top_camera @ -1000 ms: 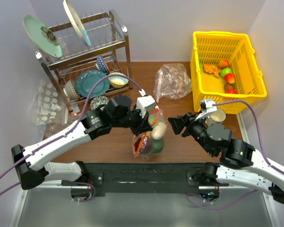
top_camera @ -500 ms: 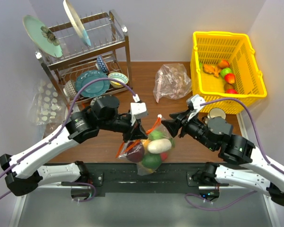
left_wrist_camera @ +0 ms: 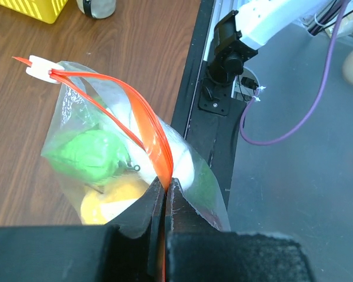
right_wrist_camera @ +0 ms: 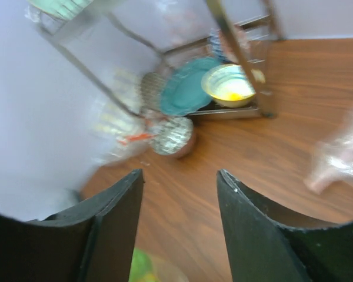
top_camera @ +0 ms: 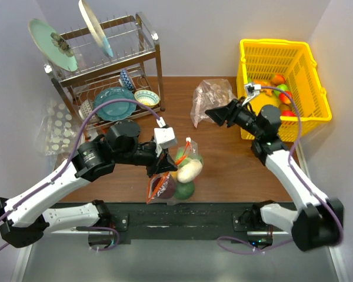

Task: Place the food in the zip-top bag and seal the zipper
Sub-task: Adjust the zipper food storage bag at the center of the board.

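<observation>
The zip-top bag (top_camera: 179,170) hangs over the table's near edge with the food inside: a green piece (top_camera: 185,189), a pale piece (top_camera: 189,170) and a dark-red piece (top_camera: 166,187). My left gripper (top_camera: 160,168) is shut on the bag's mouth. In the left wrist view the jaws (left_wrist_camera: 166,182) pinch the red-orange zipper (left_wrist_camera: 123,106), which runs up to its white end piece (left_wrist_camera: 40,67); green food (left_wrist_camera: 88,155) and yellow food (left_wrist_camera: 106,202) show through the plastic. My right gripper (top_camera: 215,113) is open and empty, raised at the back right, apart from the bag (right_wrist_camera: 179,176).
A pinkish clear bag (top_camera: 215,97) lies just behind the right gripper. A yellow basket (top_camera: 250,76) with more toy food stands at the back right. A dish rack (top_camera: 106,64) with plates and bowls fills the back left, with a white-dotted bag (top_camera: 59,126) beside it.
The right gripper has drawn away from the bag's white end piece, toward the back. The left gripper, still shut on the zipper, has moved the bag slightly.
</observation>
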Robot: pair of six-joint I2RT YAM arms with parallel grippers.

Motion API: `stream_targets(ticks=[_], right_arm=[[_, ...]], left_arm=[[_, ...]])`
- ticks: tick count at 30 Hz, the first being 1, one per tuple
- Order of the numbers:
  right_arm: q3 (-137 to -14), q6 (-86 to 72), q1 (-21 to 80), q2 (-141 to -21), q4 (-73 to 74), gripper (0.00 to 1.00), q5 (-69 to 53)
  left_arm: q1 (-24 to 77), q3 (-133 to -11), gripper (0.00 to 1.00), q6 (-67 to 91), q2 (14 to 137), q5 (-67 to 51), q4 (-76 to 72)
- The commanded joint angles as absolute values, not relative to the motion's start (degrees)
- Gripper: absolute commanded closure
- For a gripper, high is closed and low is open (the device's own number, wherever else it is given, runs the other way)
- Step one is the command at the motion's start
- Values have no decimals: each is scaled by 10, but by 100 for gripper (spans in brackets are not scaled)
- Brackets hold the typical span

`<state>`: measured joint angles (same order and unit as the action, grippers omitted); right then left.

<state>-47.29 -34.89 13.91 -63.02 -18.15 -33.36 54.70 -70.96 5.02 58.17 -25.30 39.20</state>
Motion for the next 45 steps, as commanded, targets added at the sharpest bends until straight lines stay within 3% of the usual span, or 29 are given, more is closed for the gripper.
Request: stream_targets(ticks=[1, 2, 4, 12, 19, 27, 32, 33, 35, 36, 39, 45], right_arm=[[-412, -658, 124, -711, -714, 40, -594], [-407, -696, 123, -741, -856, 39, -603], [-420, -778, 127, -773, -930, 36, -627], [-407, -750, 151, -739, -930, 32, -686], [-408, -756, 190, -720, -931, 36, -713], [-415, -758, 202, -722, -930, 30, -715], [-418, -762, 215, -713, -930, 50, -715], [-418, -763, 218, -708, -931, 61, -714], [-418, -764, 224, -704, -930, 71, -714], [-418, -765, 227, -701, -930, 84, -713], [-417, -769, 229, -695, -931, 99, -711], [-389, -756, 229, -714, -921, 100, -673]], left_arm=[[544, -716, 100, 38, 559, -268, 371], [544, -716, 100, 37, 558, -271, 372], [544, -716, 100, 33, 556, -273, 371], [544, -733, 100, 26, 569, -279, 374], [544, -768, 100, 23, 592, -285, 381], [544, -794, 100, 20, 598, -316, 393], [544, -796, 100, 18, 591, -303, 395], [545, -796, 100, 18, 591, -301, 396], [544, -795, 100, 18, 593, -299, 397], [544, -795, 100, 18, 596, -295, 397], [544, -791, 100, 19, 598, -274, 400], [544, -750, 100, 27, 604, -196, 410]])
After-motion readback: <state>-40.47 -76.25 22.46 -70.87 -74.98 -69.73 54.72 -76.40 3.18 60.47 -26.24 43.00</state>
